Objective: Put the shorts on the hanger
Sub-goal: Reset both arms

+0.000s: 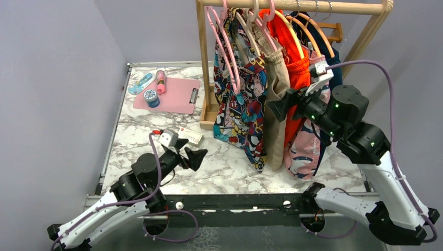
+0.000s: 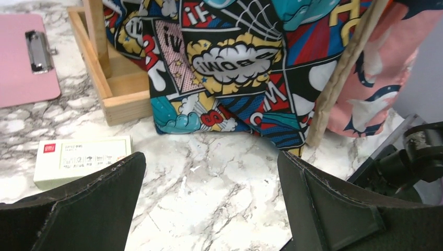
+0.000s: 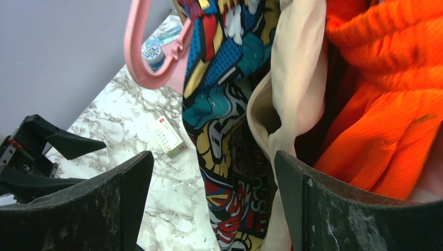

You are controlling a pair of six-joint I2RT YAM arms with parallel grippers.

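Observation:
The comic-print shorts [image 1: 241,107] hang on the wooden rack from a slim cream hanger [image 1: 249,32], left of plain beige shorts [image 1: 274,104]. Their hem shows in the left wrist view [image 2: 235,63], just above the table. In the right wrist view the shorts [image 3: 230,104] hang straight ahead between my fingers. My right gripper [image 1: 279,104] [image 3: 211,178] is open and raised, level with the upper half of the comic and beige shorts, holding nothing. My left gripper [image 1: 190,151] [image 2: 211,178] is open and empty, low over the marble table, pointing at the shorts' hem.
The rack's wooden base box [image 1: 209,117] and post stand left of the shorts. An empty pink hanger [image 1: 222,36], an orange garment [image 1: 298,73] and a pink-print garment [image 1: 305,146] hang there too. A small white box [image 1: 190,136], a pink clipboard [image 1: 172,94] and small bottles lie on the table.

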